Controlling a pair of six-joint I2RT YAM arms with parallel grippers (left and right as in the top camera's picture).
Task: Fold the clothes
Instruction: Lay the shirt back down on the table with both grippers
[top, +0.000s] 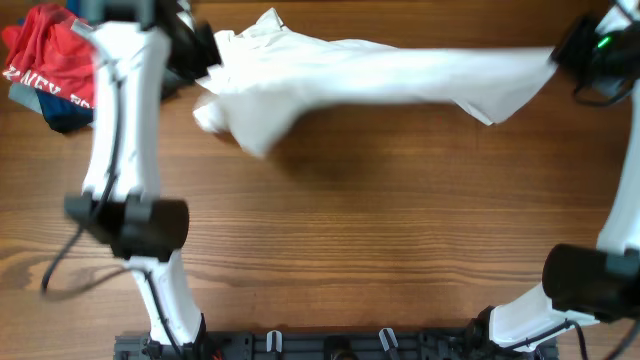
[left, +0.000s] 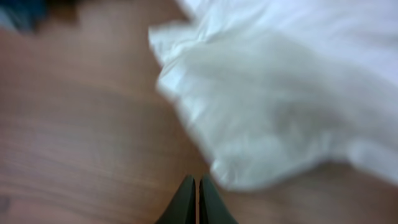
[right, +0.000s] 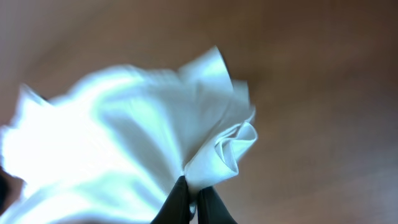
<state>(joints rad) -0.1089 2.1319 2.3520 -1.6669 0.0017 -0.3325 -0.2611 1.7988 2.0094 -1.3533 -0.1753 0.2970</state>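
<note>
The clothes, a white wrinkled shirt (top: 370, 75), hang stretched across the far side of the table. One end is bunched at the far left and the other is lifted at the far right. My right gripper (top: 560, 55) is shut on that right end; in the right wrist view a fold of the shirt (right: 124, 124) is pinched between my right gripper's (right: 194, 194) black fingers. My left gripper (top: 200, 55) is by the bunched left end. In the left wrist view it (left: 198, 190) is shut with nothing in it, tips just beside the shirt's (left: 280, 93) edge above the wood.
A red printed T-shirt (top: 45, 55) lies on a navy garment (top: 55, 112) in the far left corner, behind my left arm. The wooden table (top: 380, 220) stretches toward the arm bases at the near edge.
</note>
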